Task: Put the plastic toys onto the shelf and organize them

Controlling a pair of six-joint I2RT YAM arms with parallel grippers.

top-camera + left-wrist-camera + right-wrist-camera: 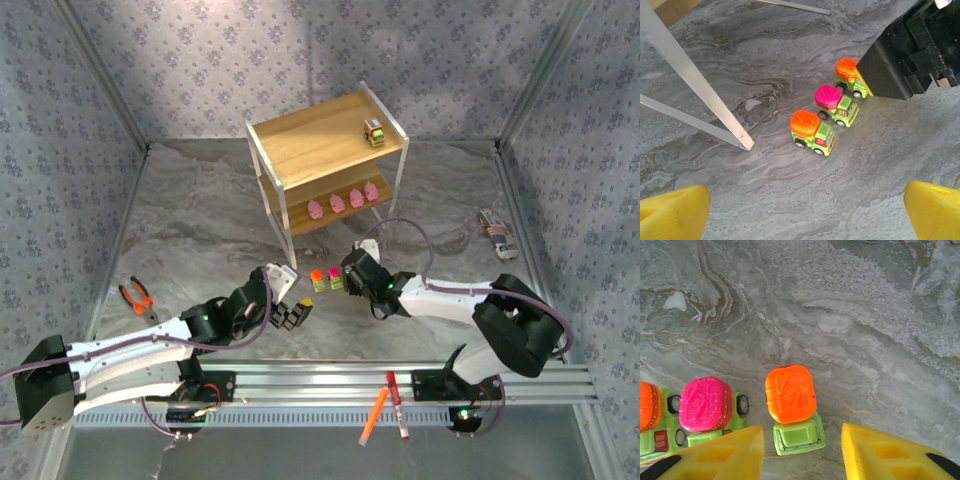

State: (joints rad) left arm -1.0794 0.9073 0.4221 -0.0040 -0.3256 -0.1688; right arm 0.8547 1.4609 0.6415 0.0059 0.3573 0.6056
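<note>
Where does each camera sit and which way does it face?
Top external: above and behind the arm bases, looking down at the shelf; left tool and right tool show.
Left wrist: low over the table, looking down at three trucks; its yellow fingertips at bottom corners.
Right wrist: straight down on the end orange-topped truck between its yellow fingers.
Shared: both wrist views show the pink-topped truck.

Both arms are built of smooth white links joined by chunky black housings. The left arm (130, 345) has a boxy black block at its outer end, and the right arm (450, 298) has a bulky black shoulder. A thin grey-purple cable (400, 225) runs along each arm, and small green lights (390, 293) glow on the black joints. The left hand (290, 312) and right hand (350, 272) are black. Up close their fingers (720, 455) are bright yellow moulded plastic with recessed pockets.
</note>
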